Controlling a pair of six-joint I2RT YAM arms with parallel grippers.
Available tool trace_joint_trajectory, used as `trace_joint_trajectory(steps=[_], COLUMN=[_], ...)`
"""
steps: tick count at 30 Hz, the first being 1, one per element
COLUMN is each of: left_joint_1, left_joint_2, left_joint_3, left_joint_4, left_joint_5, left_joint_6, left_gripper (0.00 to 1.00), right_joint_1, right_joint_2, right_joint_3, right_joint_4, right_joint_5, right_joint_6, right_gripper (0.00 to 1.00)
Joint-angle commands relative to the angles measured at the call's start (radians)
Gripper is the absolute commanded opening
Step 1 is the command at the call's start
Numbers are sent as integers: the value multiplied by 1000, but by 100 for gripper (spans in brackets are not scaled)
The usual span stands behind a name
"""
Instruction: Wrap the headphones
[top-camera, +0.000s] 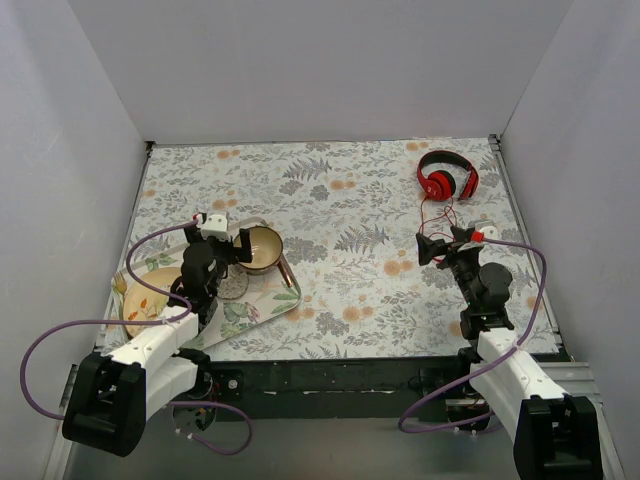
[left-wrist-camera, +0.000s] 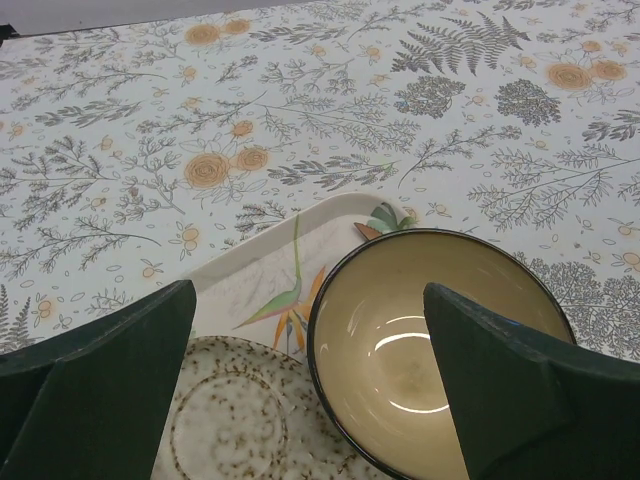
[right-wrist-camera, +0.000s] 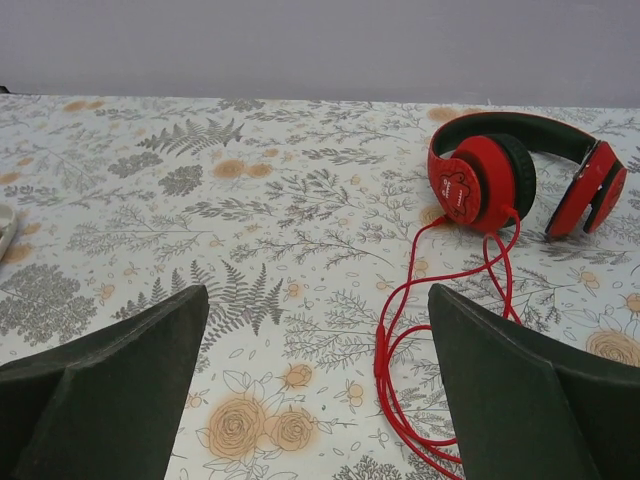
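The red headphones lie at the far right of the table, ear cups down toward me, black-lined headband at the back. In the right wrist view the headphones lie ahead to the right, and their thin red cable trails loose toward my right finger. My right gripper is open and empty, just short of the headphones, over the cable's near loops. My left gripper is open and empty above the tray at the left.
A patterned tray at the near left holds a tan bowl, a speckled glass saucer and a yellowish plate. White walls close in the floral tablecloth on three sides.
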Motion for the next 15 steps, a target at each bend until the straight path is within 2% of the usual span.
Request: trace_joint_trajectory(steps=[1, 6, 8, 9, 11, 12, 15], left_joint_1=[5, 5, 3, 5, 5, 5, 5], left_joint_2=[3, 28, 61, 75, 104, 138, 202], left_joint_3=[25, 92, 131, 184, 250, 286, 433], left_joint_4=[-8, -59, -123, -155, -252, -289, -431], left_joint_5=[-44, -82, -47, -3, 40, 57, 132], left_joint_6=[-7, 42, 84, 134, 167, 185, 191], left_gripper=[98, 98, 98, 98, 98, 98, 98], right_joint_1=[5, 5, 3, 3, 1, 0, -26], right_joint_2=[-2, 13, 53, 76, 175, 217, 416], right_joint_3=[16, 42, 117, 157, 339, 408, 726], right_joint_4=[25, 20, -13, -82, -209, -365, -566], right_joint_5=[30, 22, 6, -10, 1, 53, 184], right_joint_6=[14, 68, 60, 49, 19, 9, -24], right_gripper=[99, 99, 98, 99, 99, 98, 98])
